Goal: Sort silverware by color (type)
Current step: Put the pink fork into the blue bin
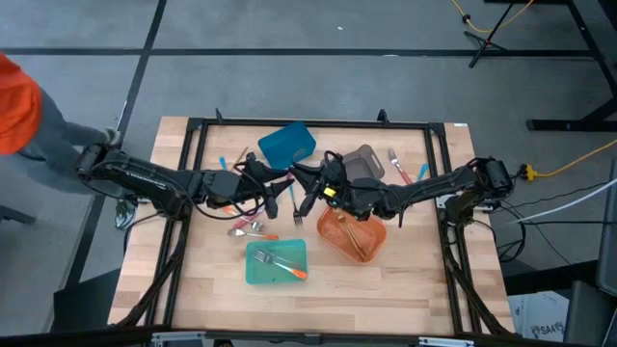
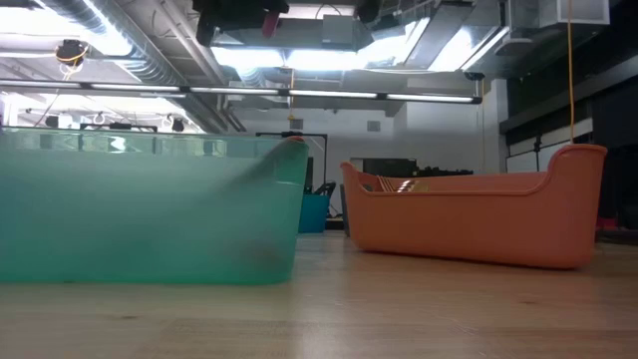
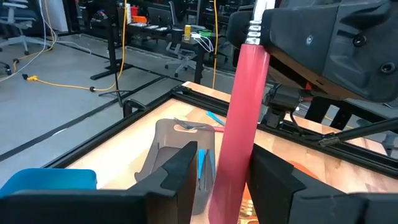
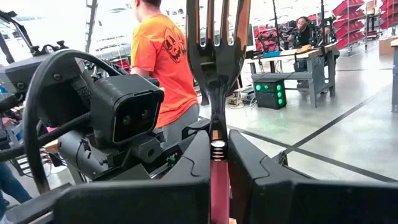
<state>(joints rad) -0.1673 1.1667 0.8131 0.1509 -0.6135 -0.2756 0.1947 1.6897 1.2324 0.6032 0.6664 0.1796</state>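
Handover risk — the right gripper point(image 4: 217, 163) fingers clamp the pink-handled fork point(image 3: 242, 118) while the left gripper point(image 3: 224, 180) fingers, part-open, straddle its handle — early release drops it.

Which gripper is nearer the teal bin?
Left. The left gripper is slightly nearer the teal bin; the right gripper, holding the pink-handled fork, is slightly farther right.

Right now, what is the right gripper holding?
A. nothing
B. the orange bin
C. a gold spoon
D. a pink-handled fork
D: in the right wrist view the right gripper is shut on the pink-handled fork, tines pointing up, and the left wrist view shows the pink handle between the left gripper's fingers, mid handover.
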